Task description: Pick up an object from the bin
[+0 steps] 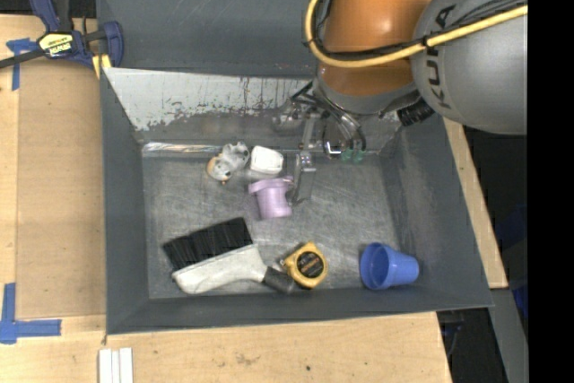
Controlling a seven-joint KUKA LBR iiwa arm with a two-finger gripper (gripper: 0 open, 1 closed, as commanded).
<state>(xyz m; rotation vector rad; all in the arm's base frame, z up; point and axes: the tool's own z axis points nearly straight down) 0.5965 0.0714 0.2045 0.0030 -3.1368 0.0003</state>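
My gripper hangs below the orange cover over the bin's middle back. One finger points down right beside a small lilac cup, touching or nearly touching its right rim. Whether the cup's rim sits between the fingers I cannot make out. Just behind the cup lies a white rounded block, and left of that a small grey and tan figure.
Along the bin's front lie a black-bristled brush with a white handle, a yellow and black tape measure and a blue cup on its side. The arm comes in from the right, above the back right corner.
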